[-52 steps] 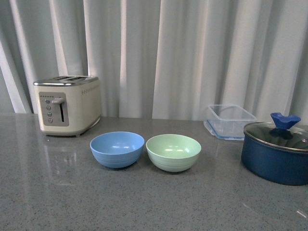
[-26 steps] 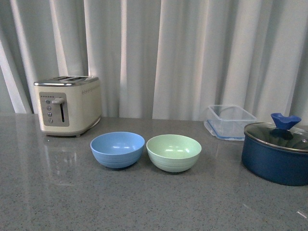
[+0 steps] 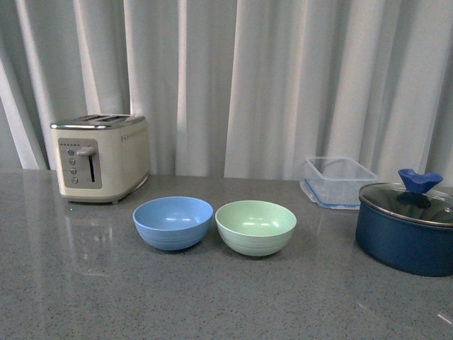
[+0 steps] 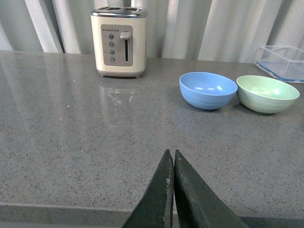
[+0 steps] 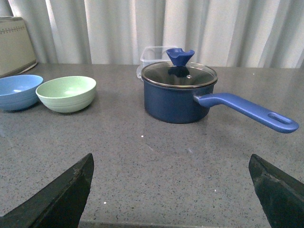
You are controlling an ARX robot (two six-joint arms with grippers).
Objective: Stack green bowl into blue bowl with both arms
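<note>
Now, left gripper: we see its two fingers pressed flat together, clenched on nothing, low over the bench.
Right gripper: released, with its fingers spread wide and nothing between them.
Blue bowl: upright and empty on the bench, well ahead of the left gripper and off toward the right arm's side.
Green bowl: upright and empty, well ahead of the right gripper and off toward the left arm's side.
Bowls together: side by side, rims just beside each other; we cannot tell whether they touch. The green one is not stacked in the blue one.
Pot: dark blue with a glass lid, straight ahead of the right gripper, its long handle pointing away from the bowls.
Toaster: cream, far ahead of the left gripper, by the curtain.
Clear container: behind the pot.
</note>
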